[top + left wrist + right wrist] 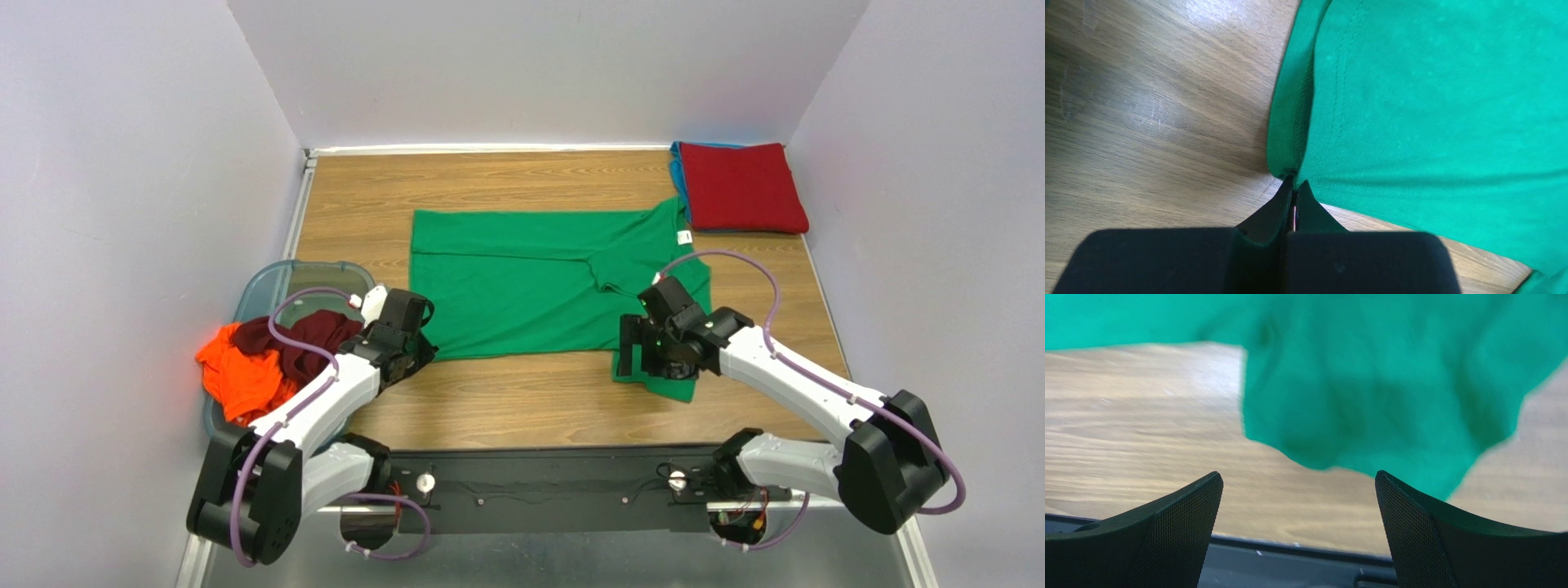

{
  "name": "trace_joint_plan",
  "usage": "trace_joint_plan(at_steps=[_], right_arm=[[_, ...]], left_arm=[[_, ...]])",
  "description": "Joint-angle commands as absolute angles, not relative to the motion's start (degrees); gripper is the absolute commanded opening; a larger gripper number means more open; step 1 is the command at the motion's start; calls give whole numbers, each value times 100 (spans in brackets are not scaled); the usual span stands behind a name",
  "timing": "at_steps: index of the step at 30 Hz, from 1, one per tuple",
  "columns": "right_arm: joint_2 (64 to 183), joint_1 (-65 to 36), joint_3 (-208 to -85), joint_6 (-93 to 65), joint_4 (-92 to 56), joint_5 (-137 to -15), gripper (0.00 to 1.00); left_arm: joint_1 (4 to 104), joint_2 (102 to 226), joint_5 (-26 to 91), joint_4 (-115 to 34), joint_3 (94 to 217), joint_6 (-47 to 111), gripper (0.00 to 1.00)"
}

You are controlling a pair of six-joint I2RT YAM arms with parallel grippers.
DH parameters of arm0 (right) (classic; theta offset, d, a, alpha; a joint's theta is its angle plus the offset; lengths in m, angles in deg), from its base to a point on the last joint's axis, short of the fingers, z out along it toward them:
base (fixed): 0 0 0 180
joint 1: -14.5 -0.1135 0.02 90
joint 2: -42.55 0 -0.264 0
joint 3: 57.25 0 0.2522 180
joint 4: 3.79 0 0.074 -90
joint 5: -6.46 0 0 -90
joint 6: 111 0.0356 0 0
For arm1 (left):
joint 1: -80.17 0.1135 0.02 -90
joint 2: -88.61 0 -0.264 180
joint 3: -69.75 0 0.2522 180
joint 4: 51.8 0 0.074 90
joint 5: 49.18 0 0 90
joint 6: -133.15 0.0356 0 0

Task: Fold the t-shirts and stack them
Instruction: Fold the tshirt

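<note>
The bright green t-shirt (528,282) lies spread and partly folded in the middle of the table, its white neck tag (685,237) at the right. My left gripper (417,336) is shut on the shirt's near-left hem corner; the left wrist view shows the jaws (1293,184) pinching the green hem (1290,122). My right gripper (640,358) is open and empty, just above the shirt's near-right sleeve; in the right wrist view the gripper (1298,485) has green cloth (1376,386) ahead of its fingertips. A folded red shirt (742,184) lies on a teal-blue one (676,172) at the back right.
A translucent bluish tub (272,281) stands at the left edge, holding an orange shirt (239,368) and a dark maroon shirt (301,337). White walls enclose the table on three sides. The black arm rail (552,488) runs along the near edge.
</note>
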State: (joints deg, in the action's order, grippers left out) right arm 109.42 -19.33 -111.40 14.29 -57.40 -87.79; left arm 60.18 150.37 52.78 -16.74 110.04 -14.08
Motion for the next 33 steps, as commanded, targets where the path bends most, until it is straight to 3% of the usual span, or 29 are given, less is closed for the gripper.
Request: trace_joint_plan(at_steps=[1, 12, 17, 33], right_arm=[[10619, -2004, -11065, 1784, -6516, -8960, 99], [10521, -2013, -10661, 3472, -6958, -9953, 96], [10671, -2013, -10688, 3595, -6949, -10313, 78], [11945, -2013, -10538, 3507, -6044, -10429, 67]], left_arm=[[6066, 14847, 5584, -1686, 10997, -1310, 0], [6075, 14627, 5470, -1870, 10927, -1196, 0], [6075, 14609, 5427, -1897, 10900, -1169, 0], [6075, 14618, 5488, -1906, 10953, -1178, 0]])
